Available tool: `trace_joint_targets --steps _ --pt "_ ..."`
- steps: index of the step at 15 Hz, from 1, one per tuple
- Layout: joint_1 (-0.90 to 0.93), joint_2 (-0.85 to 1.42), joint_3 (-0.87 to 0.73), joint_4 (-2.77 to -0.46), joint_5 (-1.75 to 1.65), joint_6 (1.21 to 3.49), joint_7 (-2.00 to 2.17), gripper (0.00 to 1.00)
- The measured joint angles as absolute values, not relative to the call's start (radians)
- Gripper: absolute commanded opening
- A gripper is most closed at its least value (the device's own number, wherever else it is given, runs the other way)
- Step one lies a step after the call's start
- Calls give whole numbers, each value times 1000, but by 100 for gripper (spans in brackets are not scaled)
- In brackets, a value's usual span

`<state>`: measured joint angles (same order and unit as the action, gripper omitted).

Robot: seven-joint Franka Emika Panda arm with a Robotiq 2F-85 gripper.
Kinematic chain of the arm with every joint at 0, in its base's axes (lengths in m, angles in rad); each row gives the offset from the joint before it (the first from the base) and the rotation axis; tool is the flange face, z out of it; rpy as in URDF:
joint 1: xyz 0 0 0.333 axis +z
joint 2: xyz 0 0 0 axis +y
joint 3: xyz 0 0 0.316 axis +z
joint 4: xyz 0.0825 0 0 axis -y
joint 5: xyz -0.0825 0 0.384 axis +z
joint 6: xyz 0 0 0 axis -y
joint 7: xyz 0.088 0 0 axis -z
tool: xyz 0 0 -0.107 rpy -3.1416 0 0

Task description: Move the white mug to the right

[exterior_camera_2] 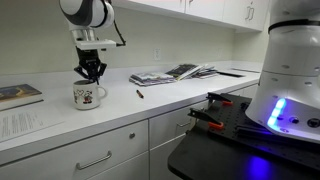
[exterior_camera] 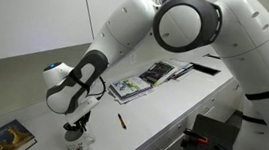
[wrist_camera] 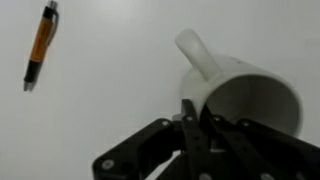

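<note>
The white table [exterior_camera_2: 120,106] carried the lot, and the Panda arm [exterior_camera: 129,34] reached down over its near end. The white mug [exterior_camera_2: 90,97] stood on the table between a book [exterior_camera: 2,137] and a spread of magazines [exterior_camera_2: 165,75], directly under the hand [exterior_camera_2: 90,74].

The hand was narrow, its fingers drawn almost together at the mug's rim beside the handle [wrist_camera: 195,52]. Whether they actually pinched the wall could not be told.

A one-sided hold on the rim looked the likeliest trouble. The mug could swing or slip out when lifted, or tip if dragged. On a long sideways carry it might meet the magazines. The orange pen [wrist_camera: 40,45] lay near the mug and could be nudged or rolled over.

The mug stood upright with its mouth up and its long axis vertical. In the wrist view the handle stuck out toward the side where the pen lay.
</note>
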<state>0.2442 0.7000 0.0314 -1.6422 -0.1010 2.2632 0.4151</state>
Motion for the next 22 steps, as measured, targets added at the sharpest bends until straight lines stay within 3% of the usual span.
trace_joint_targets --steps 7,22 --pt "190 692 -53 -1625 -85 2266 424 2" --pt "110 696 -80 -1639 -5 2274 463 2"
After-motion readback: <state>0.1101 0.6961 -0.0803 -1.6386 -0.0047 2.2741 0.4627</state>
